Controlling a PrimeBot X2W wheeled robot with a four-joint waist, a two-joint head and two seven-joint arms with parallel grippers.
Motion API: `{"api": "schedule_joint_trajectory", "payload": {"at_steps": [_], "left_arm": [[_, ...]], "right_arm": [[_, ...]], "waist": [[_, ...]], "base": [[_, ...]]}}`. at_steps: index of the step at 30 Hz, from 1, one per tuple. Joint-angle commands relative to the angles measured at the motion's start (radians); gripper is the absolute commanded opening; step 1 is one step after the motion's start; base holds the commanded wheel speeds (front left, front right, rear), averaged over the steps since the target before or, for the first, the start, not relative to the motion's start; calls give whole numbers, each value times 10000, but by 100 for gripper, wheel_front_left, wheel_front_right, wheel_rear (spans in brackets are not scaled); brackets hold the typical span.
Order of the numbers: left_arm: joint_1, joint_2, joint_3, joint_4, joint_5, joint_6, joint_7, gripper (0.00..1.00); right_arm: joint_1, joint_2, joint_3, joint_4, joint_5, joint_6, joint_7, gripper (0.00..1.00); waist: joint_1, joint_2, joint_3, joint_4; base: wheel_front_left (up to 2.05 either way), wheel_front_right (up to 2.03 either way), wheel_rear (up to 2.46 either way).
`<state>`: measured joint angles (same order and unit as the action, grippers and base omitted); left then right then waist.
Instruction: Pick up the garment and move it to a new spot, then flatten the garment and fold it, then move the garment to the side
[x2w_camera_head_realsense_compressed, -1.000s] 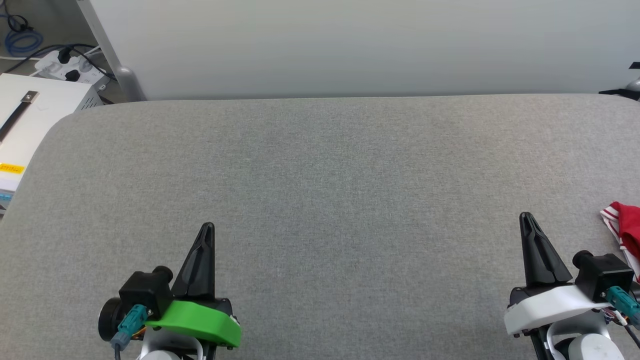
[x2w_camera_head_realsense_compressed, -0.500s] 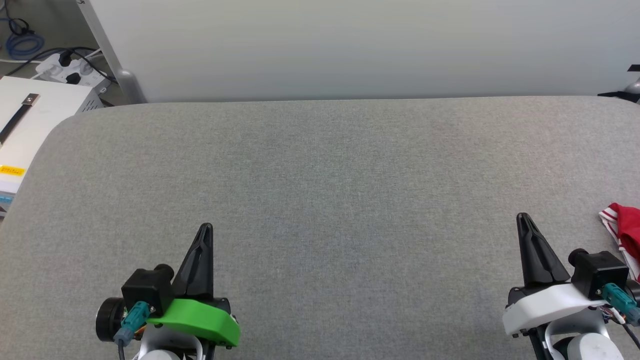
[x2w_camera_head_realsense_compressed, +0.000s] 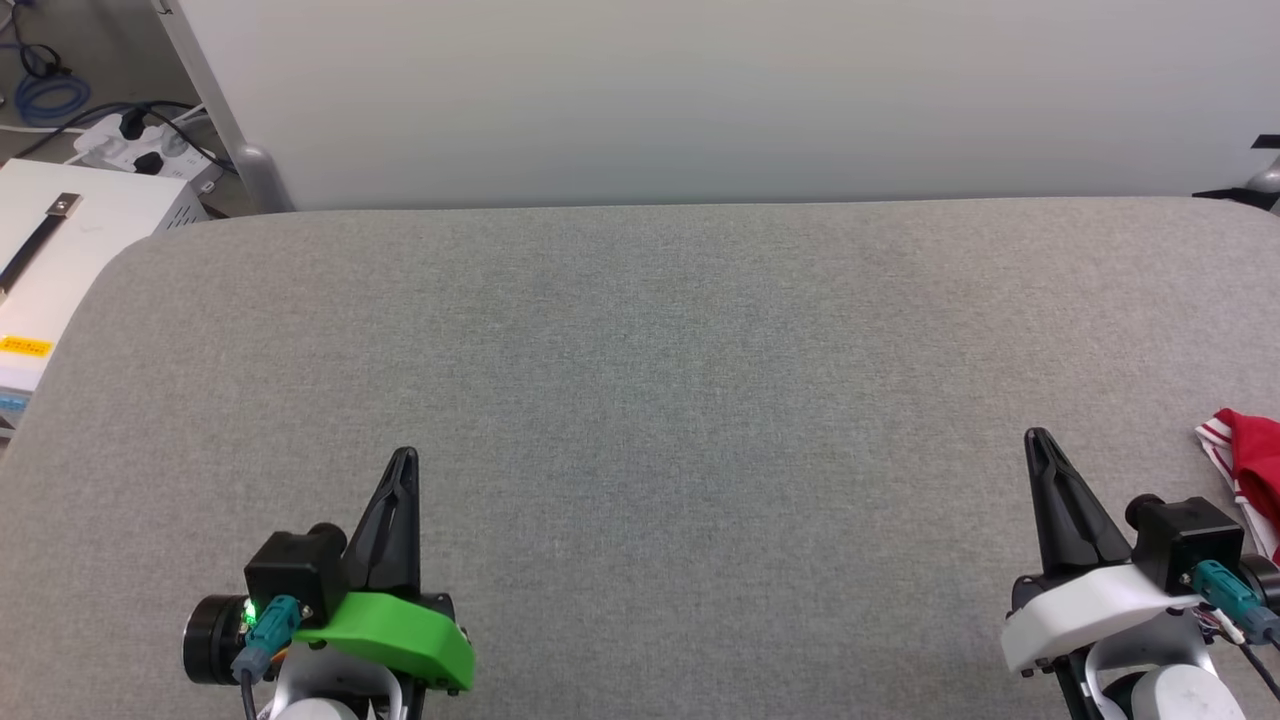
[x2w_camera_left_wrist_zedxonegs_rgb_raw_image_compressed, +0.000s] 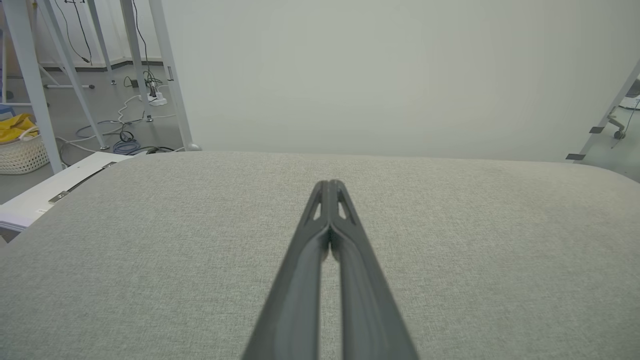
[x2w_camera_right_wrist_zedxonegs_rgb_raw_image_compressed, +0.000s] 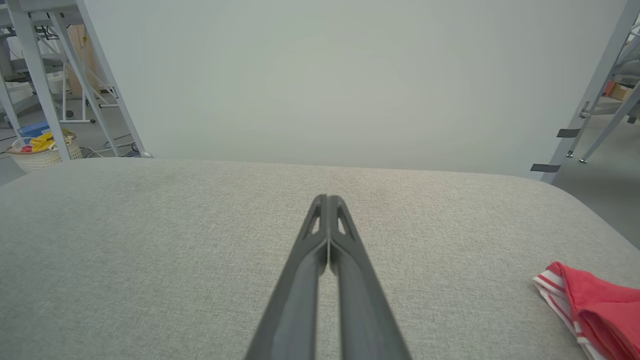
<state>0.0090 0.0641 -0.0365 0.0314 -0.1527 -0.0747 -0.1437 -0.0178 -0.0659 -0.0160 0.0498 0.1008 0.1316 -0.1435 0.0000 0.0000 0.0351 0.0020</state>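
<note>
Status entry, both arms at rest.

- Left pincer (x2w_camera_head_realsense_compressed: 404, 462): fingers pressed together, nothing between them. It sits well above the near-left part of the grey fabric surface (x2w_camera_head_realsense_compressed: 640, 350). The left wrist view confirms the tips meet (x2w_camera_left_wrist_zedxonegs_rgb_raw_image_compressed: 330, 188) with bare fabric ahead.
- Right pincer (x2w_camera_head_realsense_compressed: 1038, 442): likewise closed and empty, over the near-right part of the surface. The right wrist view shows the same closed tips (x2w_camera_right_wrist_zedxonegs_rgb_raw_image_compressed: 328, 201).
- Garment (x2w_camera_head_realsense_compressed: 1248, 462): red cloth with red-white striped trim, lying on the surface at its far right edge, just beside the right pincer's wrist but not touching the fingers. Most of it is cut off by the frame. In the right wrist view (x2w_camera_right_wrist_zedxonegs_rgb_raw_image_compressed: 592, 300) it lies to the right of the fingers, apart from them, as a compact bundle with stacked edges.
- Middle of the surface: bare. White panel (x2w_camera_head_realsense_compressed: 700, 100) stands behind; white box (x2w_camera_head_realsense_compressed: 70, 240) and power strip (x2w_camera_head_realsense_compressed: 130, 145) lie off the left corner.

Assessment: no step is in hand, since neither pincer holds cloth. The stacked, compact edge off to the side suggests the garment may already be folded and set aside, which would leave nothing to do. Too little of it shows to confirm the fold. If it is merely bunched, pick-up, flattening, folding and the final move all remain.
</note>
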Motion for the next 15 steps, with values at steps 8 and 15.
{"api": "schedule_joint_trajectory", "payload": {"at_steps": [8, 15], "left_arm": [[-45, -55, 65, -68, 288, 138, 195, 0], [-50, -65, 100, -96, 430, 208, 338, 0]], "right_arm": [[91, 57, 44, -126, -176, -5, 211, 0], [101, 68, 57, -169, -271, -5, 352, 0]], "waist": [[0, 0, -43, -2], [0, 0, -78, -4]], "base": [[0, 0, 0], [0, 0, 0]]}}
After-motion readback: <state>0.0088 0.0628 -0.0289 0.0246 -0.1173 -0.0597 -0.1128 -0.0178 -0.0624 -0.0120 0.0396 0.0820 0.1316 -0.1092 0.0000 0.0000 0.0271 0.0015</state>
